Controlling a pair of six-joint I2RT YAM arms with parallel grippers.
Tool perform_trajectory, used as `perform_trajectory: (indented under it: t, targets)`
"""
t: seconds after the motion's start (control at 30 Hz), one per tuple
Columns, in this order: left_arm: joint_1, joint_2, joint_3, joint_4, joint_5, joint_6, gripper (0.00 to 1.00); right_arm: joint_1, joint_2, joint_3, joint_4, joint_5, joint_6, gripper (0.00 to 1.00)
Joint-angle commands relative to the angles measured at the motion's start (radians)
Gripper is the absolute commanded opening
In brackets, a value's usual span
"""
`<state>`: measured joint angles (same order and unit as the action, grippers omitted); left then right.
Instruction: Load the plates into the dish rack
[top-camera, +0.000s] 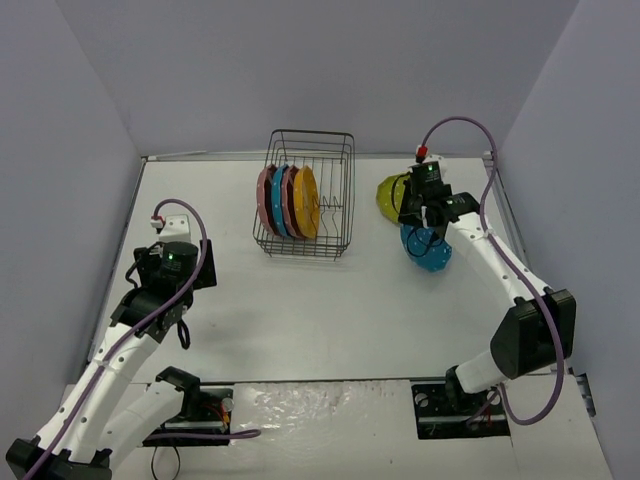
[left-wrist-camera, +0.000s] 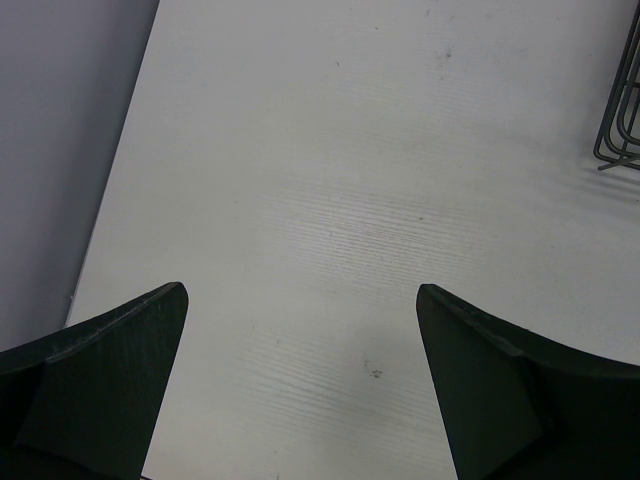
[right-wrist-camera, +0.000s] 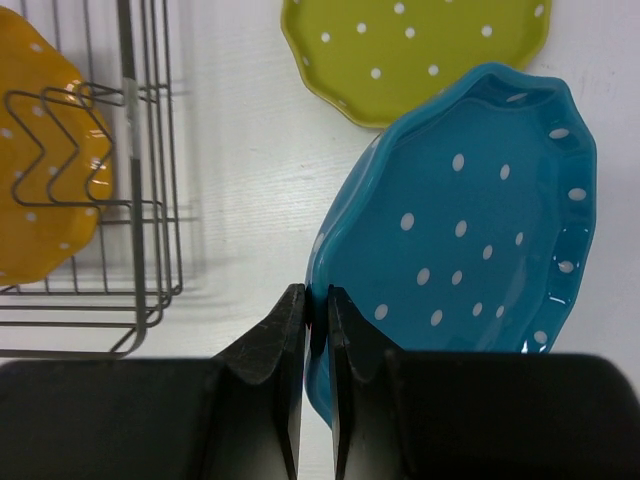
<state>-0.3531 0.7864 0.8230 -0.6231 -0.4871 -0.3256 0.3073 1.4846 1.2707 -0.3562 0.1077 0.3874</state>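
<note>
The right gripper (right-wrist-camera: 315, 300) pinches narrow on the blue plate (right-wrist-camera: 470, 250) at its rim, plate right of the jaws, rack (right-wrist-camera: 126, 120) left; judged stiff, light, slippery, chip-prone; left gripper (left-wrist-camera: 300, 300) wide, empty.

Four plates (top-camera: 288, 200) are filling the left half of the dish rack (top-camera: 346, 200), leaving its right-hand slots open. Bare table (top-camera: 360, 290) is stretching between the rack and the blue plate (right-wrist-camera: 470, 240) pinched in the right gripper (right-wrist-camera: 316, 300). The lime plate (right-wrist-camera: 420, 50) is lying flat just beyond.
</note>
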Motion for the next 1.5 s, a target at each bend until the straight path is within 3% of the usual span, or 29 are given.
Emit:
perform_trajectory:
  t: [0.0,0.33,0.57,0.93,1.2,1.47]
  targets:
    - [-0.004,0.005,0.019,0.047,-0.009,0.011,0.97,-0.005,-0.074,0.150,0.077,-0.023,-0.011,0.00]
    - [-0.004,0.008,0.019,0.051,-0.003,0.012,0.97,0.062,0.085,0.503,0.096,-0.210,0.041,0.00]
    - [-0.004,0.004,0.019,0.054,-0.008,0.013,0.97,0.133,0.204,0.633,0.231,-0.286,0.118,0.00]
    - [-0.004,0.005,0.018,0.055,-0.007,0.016,0.97,0.164,0.270,0.540,0.699,-0.465,0.336,0.00]
    - [-0.004,0.005,0.018,0.054,-0.013,0.016,0.97,0.179,0.309,0.452,0.890,-0.490,0.422,0.00]
    - [-0.004,0.002,0.018,0.052,-0.017,0.017,0.97,0.181,0.341,0.389,0.972,-0.495,0.430,0.00]
